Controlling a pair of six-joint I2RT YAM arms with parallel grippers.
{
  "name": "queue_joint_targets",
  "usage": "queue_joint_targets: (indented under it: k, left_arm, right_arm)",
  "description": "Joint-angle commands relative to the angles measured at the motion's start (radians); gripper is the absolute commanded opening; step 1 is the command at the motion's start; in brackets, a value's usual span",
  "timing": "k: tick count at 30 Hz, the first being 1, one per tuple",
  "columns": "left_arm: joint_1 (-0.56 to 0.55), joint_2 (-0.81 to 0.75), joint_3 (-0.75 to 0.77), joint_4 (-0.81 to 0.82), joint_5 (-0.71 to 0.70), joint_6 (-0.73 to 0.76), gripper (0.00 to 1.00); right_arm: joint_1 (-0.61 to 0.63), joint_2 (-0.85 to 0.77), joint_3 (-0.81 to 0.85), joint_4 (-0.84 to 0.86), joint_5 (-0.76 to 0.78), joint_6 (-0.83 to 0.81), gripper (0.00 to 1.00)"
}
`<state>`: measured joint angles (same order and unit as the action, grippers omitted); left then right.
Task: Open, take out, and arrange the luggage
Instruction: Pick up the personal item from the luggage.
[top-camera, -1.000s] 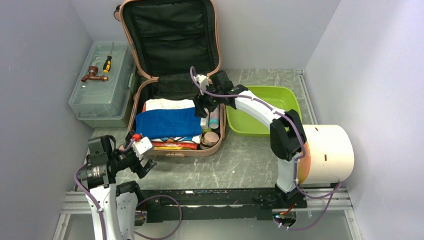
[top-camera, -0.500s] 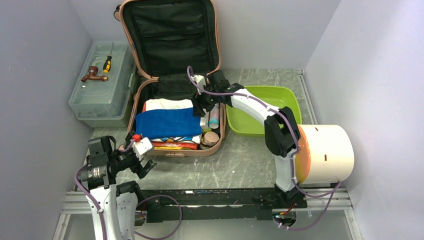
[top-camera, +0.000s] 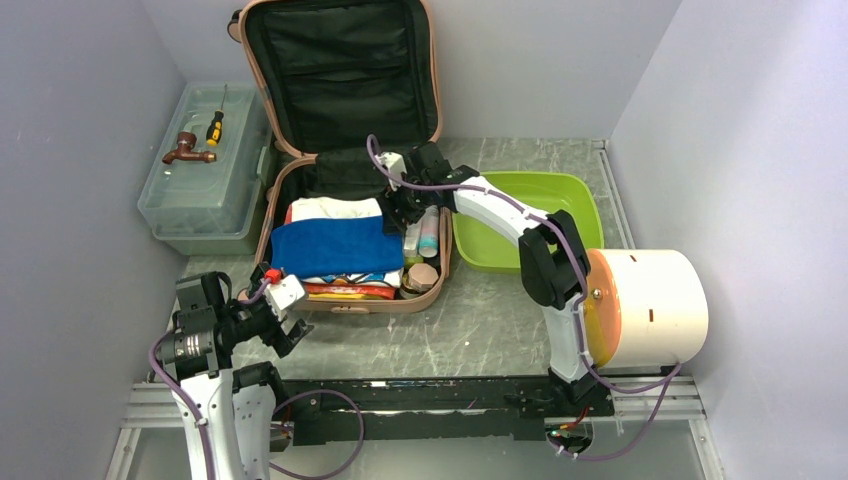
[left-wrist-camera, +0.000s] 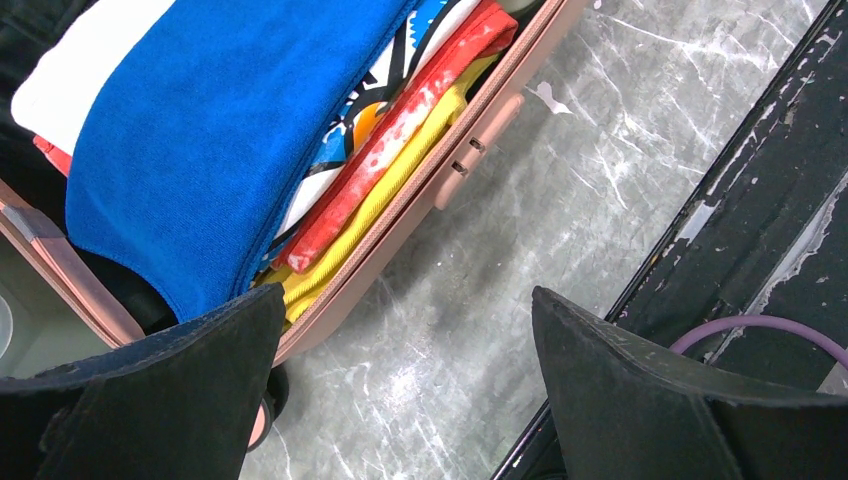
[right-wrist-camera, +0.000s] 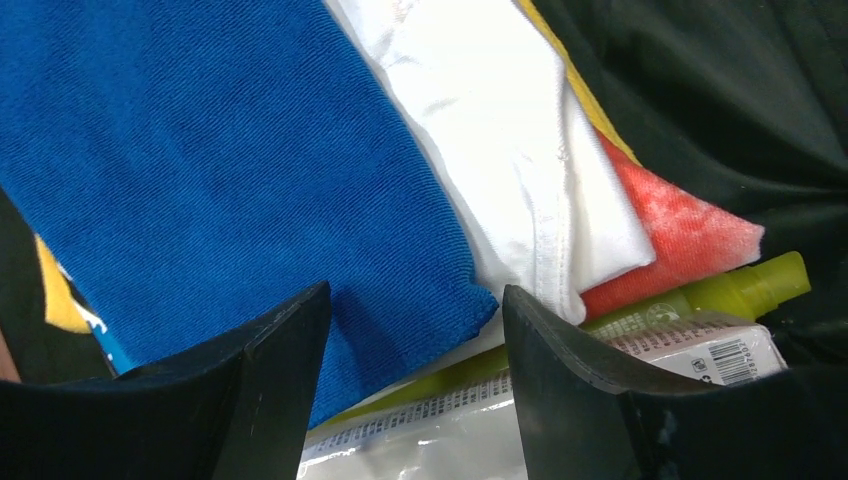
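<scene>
- At 12 o'clock on the bench (top-camera: 480, 330), the suitcase (top-camera: 340, 80) lies open. Its lid leans on the back wall and its base is packed full.
- The right fingers (right-wrist-camera: 270, 390) hang apart, clamped on nothing. They are over the 3 o'clock edge of the blue towel (right-wrist-camera: 220, 170), where it overlaps a white cloth (right-wrist-camera: 500, 160).
- The left fingers (left-wrist-camera: 640, 400) are spread wide and empty, off the case's 7 o'clock corner above bare bench.
- Risk: closing here may pinch only the towel's top fold, so it unrolls on the lift. It may also catch the white cloth and drag the stack askew.
- Risk: if they go too deep, the fingertips could nip the wrapped packet (right-wrist-camera: 700, 350) or nudge the yellow-green bottle (right-wrist-camera: 720, 290) beside it.
- Risk: the right arm's cable loops close to the lid. A swing toward the green tray (top-camera: 510, 250) at 3 o'clock might snag it and tip the lid down.
</scene>
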<state>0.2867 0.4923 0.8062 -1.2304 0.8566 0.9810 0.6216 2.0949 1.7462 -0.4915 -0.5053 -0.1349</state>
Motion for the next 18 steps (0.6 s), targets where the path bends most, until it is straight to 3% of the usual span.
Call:
queue_joint_targets:
  k: [1, 7, 12, 18]
  left_arm:
    - [0.007, -0.009, -0.001, 0.021, 0.011, -0.019, 0.99]
    - [0.006, -0.008, 0.000, 0.020, 0.012, -0.019, 1.00]
    - [0.007, -0.009, -0.001, 0.021, 0.010, -0.021, 1.00]
    - [0.007, -0.011, -0.002, 0.024, 0.008, -0.024, 0.99]
  right_arm:
    - [-0.005, -0.003, 0.010, -0.041, 0.161, -0.010, 0.67]
    - [-0.006, 0.031, 0.069, -0.124, -0.032, -0.012, 0.62]
    - [-0.006, 0.030, 0.065, -0.140, -0.206, 0.009, 0.46]
    - [-0.008, 0.002, 0.056, -0.148, -0.253, -0.015, 0.27]
